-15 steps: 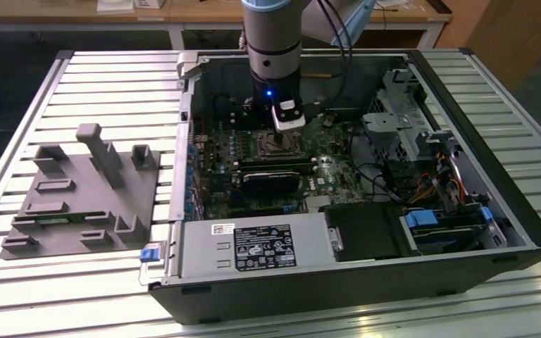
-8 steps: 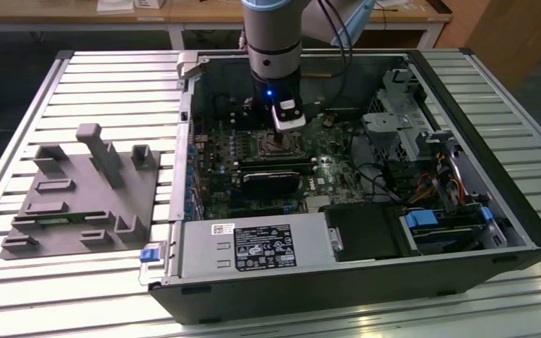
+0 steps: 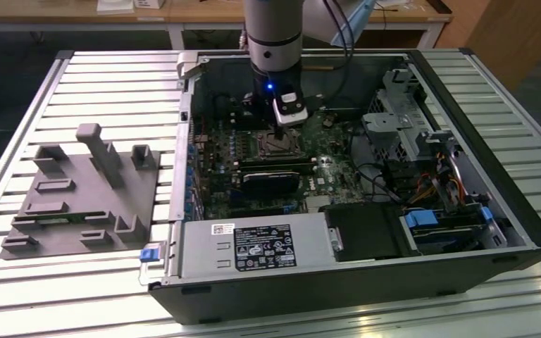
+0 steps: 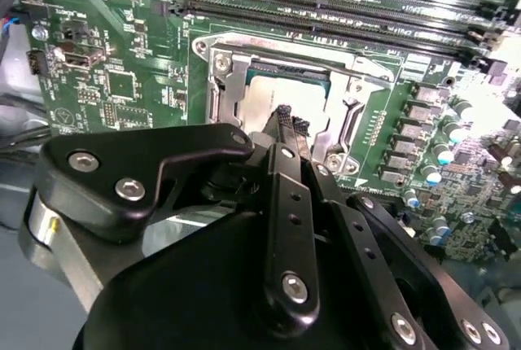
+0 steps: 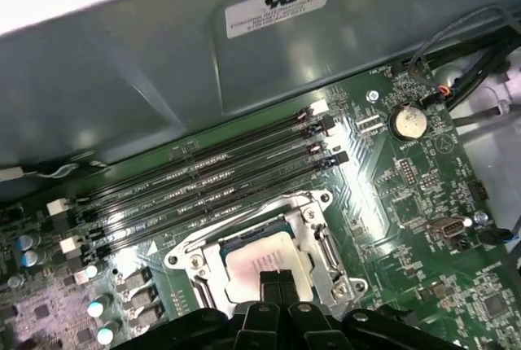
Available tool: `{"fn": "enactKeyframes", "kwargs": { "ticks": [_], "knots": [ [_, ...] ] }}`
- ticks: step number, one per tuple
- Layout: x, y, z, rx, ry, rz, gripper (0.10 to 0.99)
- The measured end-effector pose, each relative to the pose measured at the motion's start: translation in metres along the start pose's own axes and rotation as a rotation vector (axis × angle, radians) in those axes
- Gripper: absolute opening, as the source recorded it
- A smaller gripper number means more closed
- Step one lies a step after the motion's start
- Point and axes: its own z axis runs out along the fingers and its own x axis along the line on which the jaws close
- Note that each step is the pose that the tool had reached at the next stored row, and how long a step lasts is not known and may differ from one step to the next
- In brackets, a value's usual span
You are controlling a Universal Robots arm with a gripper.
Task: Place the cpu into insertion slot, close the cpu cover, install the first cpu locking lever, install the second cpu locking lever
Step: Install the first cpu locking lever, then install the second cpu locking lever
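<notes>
The cpu (image 5: 254,256), a dull silver square, lies flat in the insertion slot (image 3: 275,146) on the green board inside the open computer case. The cpu cover (image 5: 324,246), a silver frame, lies down around the chip, which shows through its window. In the second wrist view the cpu (image 4: 262,94) and the cover (image 4: 346,94) appear just beyond the black fingers. My gripper (image 4: 285,114) is shut, its tips together with nothing between them, right over or touching the chip's top. The first wrist view has the gripper (image 5: 277,279) at the chip's near edge. I cannot make out how the locking levers stand.
Long black memory slots (image 5: 220,179) run beside the socket. Capacitors (image 4: 444,155) and a coin battery (image 5: 409,122) stand nearby. The power supply (image 3: 251,246) and a drive cage (image 3: 411,120) crowd the case. A grey fixture plate (image 3: 82,190) lies at the exterior view's left.
</notes>
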Motion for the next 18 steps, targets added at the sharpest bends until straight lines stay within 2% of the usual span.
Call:
{"fn": "enactKeyframes", "kwargs": {
  "ticks": [7, 11, 18],
  "knots": [
    [-0.0008, 0.0009, -0.0087, 0.011, -0.0034, -0.018, 0.106],
    [-0.0013, 0.0015, -0.0148, 0.012, -0.0034, -0.024, 0.106],
    [-0.0013, 0.0016, -0.0152, 0.012, -0.0032, -0.026, 0.106]
  ]
}}
